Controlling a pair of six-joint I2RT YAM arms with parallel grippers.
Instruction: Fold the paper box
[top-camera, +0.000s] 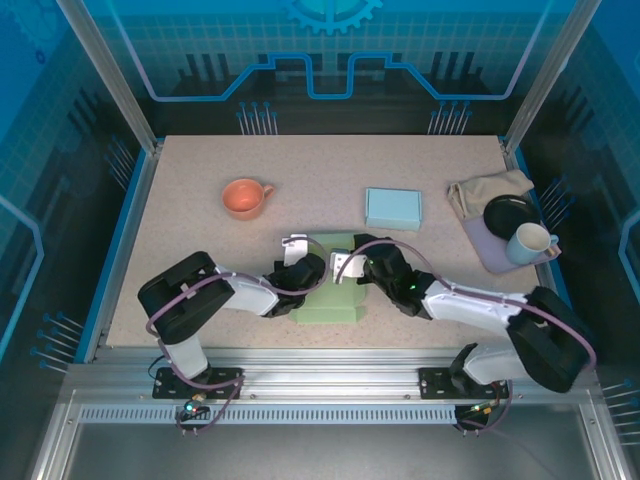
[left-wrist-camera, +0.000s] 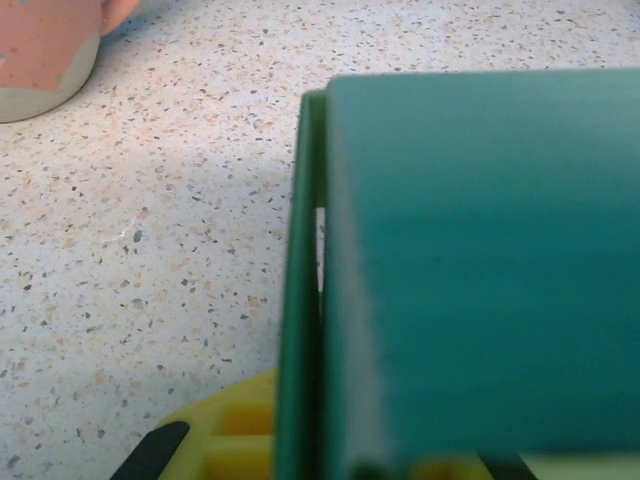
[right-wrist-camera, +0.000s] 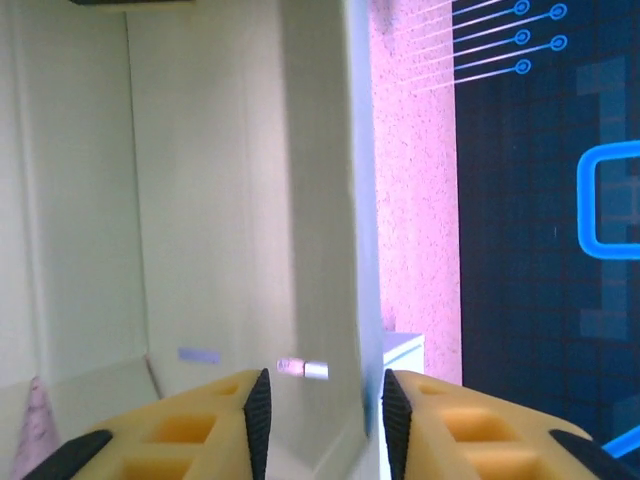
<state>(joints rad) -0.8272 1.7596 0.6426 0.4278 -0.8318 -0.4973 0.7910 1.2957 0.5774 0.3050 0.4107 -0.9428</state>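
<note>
- Both arm bases are seen at the near edge of the table (top-camera: 200, 170) in the top view, and the two arms are bent inward toward the middle.
- Between them, near the front edge, the paper box (top-camera: 330, 305) is set; it is pale green and partly raised.
- The left gripper (top-camera: 312, 272) is placed at the box's left side and the right gripper (top-camera: 352, 272) at its far right part; their jaws cannot be made out from above.
- Farther back, an orange mug (top-camera: 245, 197) is found to the left and a blue box (top-camera: 393, 208) to the right, well apart.
- At the right edge, a cloth (top-camera: 488, 188) and a black dish (top-camera: 512, 212) are gathered, with a light blue mug (top-camera: 530, 242) set on a mat (top-camera: 485, 250).
- In the left wrist view, an upright green wall of the paper box is seen close to the lens; the jaws are pressed together on it, and a yellow finger (left-wrist-camera: 225, 440) is seen at its left foot.
- The orange mug is caught in the upper left corner, on the speckled table.
- In the right wrist view, a pale wall of the paper box is stood between the two yellow fingers (right-wrist-camera: 180, 430); the jaws are slightly spread astride it, and a thin gap is left at the right-hand pad.
- Pink-tinted table and a dark blue panel (right-wrist-camera: 540, 200) are seen beyond the wall.
</note>
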